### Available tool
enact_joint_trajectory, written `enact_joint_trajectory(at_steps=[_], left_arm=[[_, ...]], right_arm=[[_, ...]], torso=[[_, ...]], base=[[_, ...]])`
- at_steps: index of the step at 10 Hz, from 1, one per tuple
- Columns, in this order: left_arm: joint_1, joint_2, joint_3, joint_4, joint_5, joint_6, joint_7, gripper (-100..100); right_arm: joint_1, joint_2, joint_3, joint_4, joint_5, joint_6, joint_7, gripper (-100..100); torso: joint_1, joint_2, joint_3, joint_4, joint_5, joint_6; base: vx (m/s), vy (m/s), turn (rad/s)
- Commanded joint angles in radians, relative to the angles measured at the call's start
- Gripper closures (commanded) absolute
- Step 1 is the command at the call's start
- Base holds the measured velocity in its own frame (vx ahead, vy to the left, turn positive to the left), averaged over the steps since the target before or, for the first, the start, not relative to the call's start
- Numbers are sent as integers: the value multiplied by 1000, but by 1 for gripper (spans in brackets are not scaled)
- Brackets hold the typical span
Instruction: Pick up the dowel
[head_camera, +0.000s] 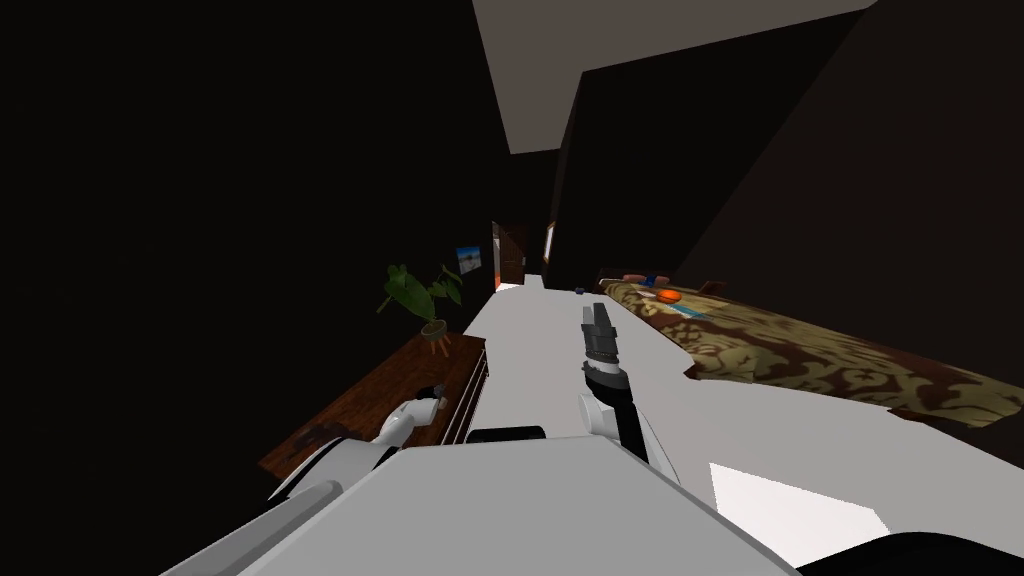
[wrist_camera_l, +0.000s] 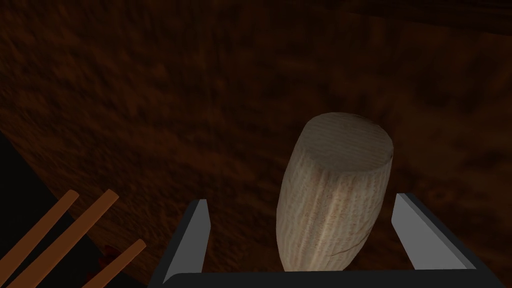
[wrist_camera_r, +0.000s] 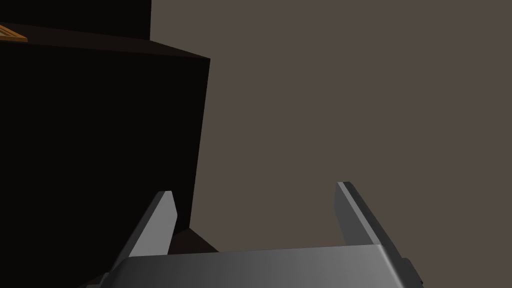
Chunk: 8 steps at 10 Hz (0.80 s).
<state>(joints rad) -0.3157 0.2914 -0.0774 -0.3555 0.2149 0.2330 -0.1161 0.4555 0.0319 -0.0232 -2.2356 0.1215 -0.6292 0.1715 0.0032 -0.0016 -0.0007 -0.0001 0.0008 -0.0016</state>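
The dowel (wrist_camera_l: 335, 195) is a short, thick, pale wooden cylinder on a dark brown wooden tabletop (wrist_camera_l: 200, 100). My left gripper (wrist_camera_l: 302, 200) is open and straddles it; the dowel lies closer to one finger (wrist_camera_l: 415, 225) than to the other, with a clear gap on that far side. In the head view the left gripper (head_camera: 436, 396) hangs low over the brown table (head_camera: 370, 400) at my left. My right gripper (head_camera: 597, 318) reaches forward above the pale floor, and it stands open (wrist_camera_r: 255, 190) with nothing between its fingers.
A potted green plant (head_camera: 425, 295) stands at the table's far end. Three orange-brown rods (wrist_camera_l: 75, 235) slant past the table's edge near my left gripper. A bed with a patterned brown cover (head_camera: 820, 360) lies to the right. A doorway (head_camera: 508, 255) shows far ahead.
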Motion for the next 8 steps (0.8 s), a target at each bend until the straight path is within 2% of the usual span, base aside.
enact_joint_trajectory(at_steps=[1,2,6,7,8], left_arm=[[0,0,0,0,0,0,0,-100],[-2,-1,1,5,-1,-5,2,100],[-1,-1,1,5,-1,-4,2,100],[-1,-1,1,5,-1,-4,2,0],[10,7,-15,-35,17,19,-14,100]], right_arm=[[0,0,0,0,0,0,0,0],[0,0,0,0,0,0,0,0],[0,0,0,0,0,0,0,0],[0,0,0,0,0,0,0,0],[0,0,0,0,0,0,0,0]], torso=[[0,0,0,0,0,0],[-1,0,0,0,0,0],[-2,-1,0,0,-1,0],[-2,-1,0,0,-1,0],[-2,-1,0,0,-1,0]], base=[[-6,18,-26],[0,0,0],[0,0,0],[0,0,0],[7,-27,181]])
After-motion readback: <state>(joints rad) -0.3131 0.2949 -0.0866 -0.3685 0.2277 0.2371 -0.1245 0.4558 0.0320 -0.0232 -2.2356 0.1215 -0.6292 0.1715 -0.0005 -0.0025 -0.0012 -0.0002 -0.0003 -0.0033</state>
